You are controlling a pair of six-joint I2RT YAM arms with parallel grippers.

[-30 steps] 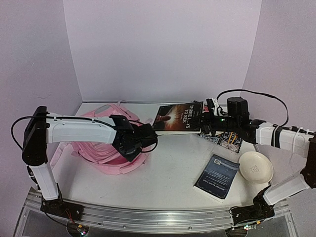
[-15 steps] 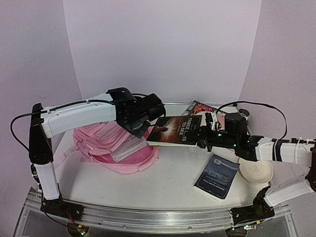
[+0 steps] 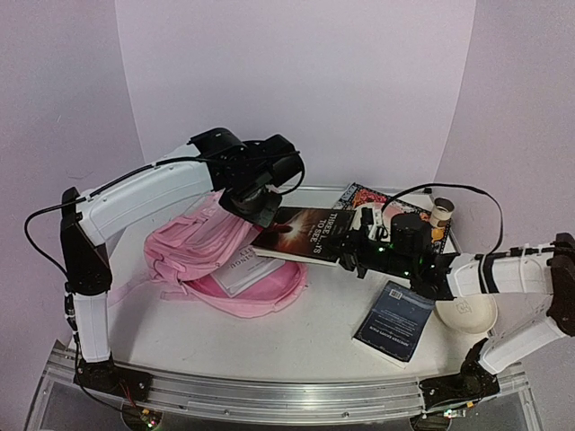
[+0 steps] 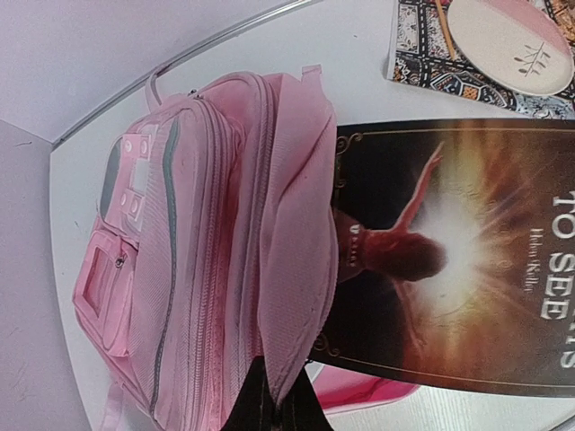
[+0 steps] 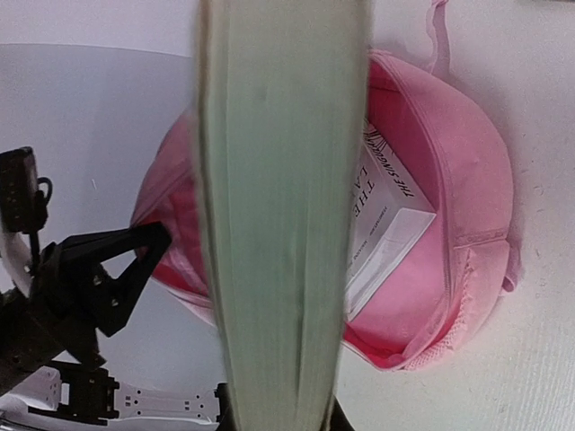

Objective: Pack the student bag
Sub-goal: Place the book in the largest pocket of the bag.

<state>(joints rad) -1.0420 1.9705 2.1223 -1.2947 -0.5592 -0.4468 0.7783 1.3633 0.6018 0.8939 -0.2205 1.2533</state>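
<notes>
The pale-pink student bag [image 3: 193, 256] lies on the table at the left, its mouth facing right. My left gripper [image 3: 260, 208] is shut on the bag's top flap [image 4: 292, 269] and holds it lifted, so the mouth gapes. A white book [image 3: 238, 267] lies inside. My right gripper [image 3: 352, 256] is shut on a dark book [image 3: 305, 232] titled "Three ... to See", held flat with its far edge at the bag's mouth. In the right wrist view the book's page edge [image 5: 278, 224] fills the middle, with the bag's pink inside [image 5: 449, 269] and the white book [image 5: 386, 224] behind it.
A blue book [image 3: 395, 321] lies at the front right, next to a white bowl [image 3: 467, 310]. A patterned book [image 3: 373, 197] with a plate [image 4: 508, 40] on it and a small cup [image 3: 440, 211] stand at the back right.
My left gripper has risen and moved right, lifting the bag's flap and opening its mouth. My right gripper has carried the dark book left and nearer to the bag.
</notes>
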